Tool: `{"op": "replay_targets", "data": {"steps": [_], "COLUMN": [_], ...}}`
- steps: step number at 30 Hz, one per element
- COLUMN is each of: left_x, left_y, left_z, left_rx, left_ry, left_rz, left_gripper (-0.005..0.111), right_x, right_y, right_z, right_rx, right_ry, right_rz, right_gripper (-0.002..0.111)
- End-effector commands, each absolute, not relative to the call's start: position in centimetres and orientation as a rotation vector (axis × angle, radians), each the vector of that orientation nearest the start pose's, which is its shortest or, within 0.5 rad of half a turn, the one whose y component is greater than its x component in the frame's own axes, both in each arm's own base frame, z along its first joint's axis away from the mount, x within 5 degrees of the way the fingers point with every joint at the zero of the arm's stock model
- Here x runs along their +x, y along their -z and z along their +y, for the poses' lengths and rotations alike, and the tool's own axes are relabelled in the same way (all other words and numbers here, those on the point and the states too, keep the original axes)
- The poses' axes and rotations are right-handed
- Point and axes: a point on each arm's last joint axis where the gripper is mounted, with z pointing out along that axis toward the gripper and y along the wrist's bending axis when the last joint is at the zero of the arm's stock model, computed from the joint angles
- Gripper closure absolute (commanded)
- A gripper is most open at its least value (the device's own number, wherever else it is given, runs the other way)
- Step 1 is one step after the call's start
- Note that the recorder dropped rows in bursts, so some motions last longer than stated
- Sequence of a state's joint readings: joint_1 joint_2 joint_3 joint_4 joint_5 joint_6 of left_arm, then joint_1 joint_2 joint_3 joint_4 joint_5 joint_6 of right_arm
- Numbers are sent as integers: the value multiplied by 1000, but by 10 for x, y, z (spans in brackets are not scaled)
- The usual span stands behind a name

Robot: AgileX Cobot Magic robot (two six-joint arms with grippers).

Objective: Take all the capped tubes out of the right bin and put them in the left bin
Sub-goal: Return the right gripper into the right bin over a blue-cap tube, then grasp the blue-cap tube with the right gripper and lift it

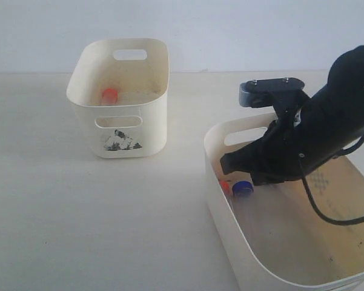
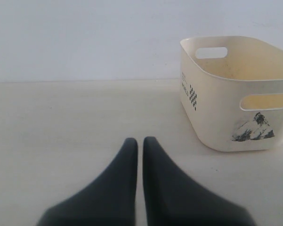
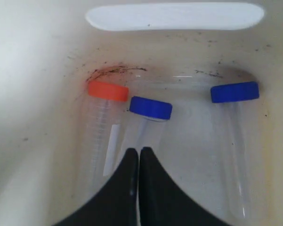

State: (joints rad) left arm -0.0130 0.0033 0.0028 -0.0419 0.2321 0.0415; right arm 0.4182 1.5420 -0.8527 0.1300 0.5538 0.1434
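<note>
Wide cream plastic tub (image 1: 213, 182), right side: the right arm's black gripper (image 3: 139, 151) reaches inside. Its jaws are pressed together, gripping nothing, tips over the body of a blue-capped clear tube (image 3: 150, 107); contact unclear.

Smaller cream tub with torn sticker (image 1: 85, 112), left: one orange-capped clear tube (image 1: 110, 95) lies inside.

Left gripper (image 2: 138, 141): closed, empty, over the pale tabletop (image 2: 61, 117).

The right wrist view shows an orange-capped tube (image 3: 108, 90) just beside the blue one and another blue-capped tube (image 3: 235, 92) apart; the exterior view shows only two caps there.
</note>
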Motion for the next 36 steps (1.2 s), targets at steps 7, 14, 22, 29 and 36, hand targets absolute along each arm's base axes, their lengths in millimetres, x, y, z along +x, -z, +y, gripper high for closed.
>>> {"op": "replay_targets", "data": {"steps": [7,14,22,29,36], "left_x": [56,56,56,56,56], "left_y": [-192,-192,-192,-192,-192], "left_z": [-1,-1,-1,-1,-1], "left_rx": [12,12,12,12,12], "left_ry": [19,19,19,19,19], "left_rz": [1715,1715,1715,1715,1715], "left_gripper": [102,102,102,102,102], "right_x": [273,271,272,277,265], "right_y": [-170,-170,-155,-124,-219], "right_z": [124,124,125,127,123], "right_rx": [-218,-175,-139,-83,-128], "right_ry": [-262,-273,-259,-230,-336], "right_rz": [2759,2786,2853,2921,2694], "right_gripper": [107,53,33,76,108]}}
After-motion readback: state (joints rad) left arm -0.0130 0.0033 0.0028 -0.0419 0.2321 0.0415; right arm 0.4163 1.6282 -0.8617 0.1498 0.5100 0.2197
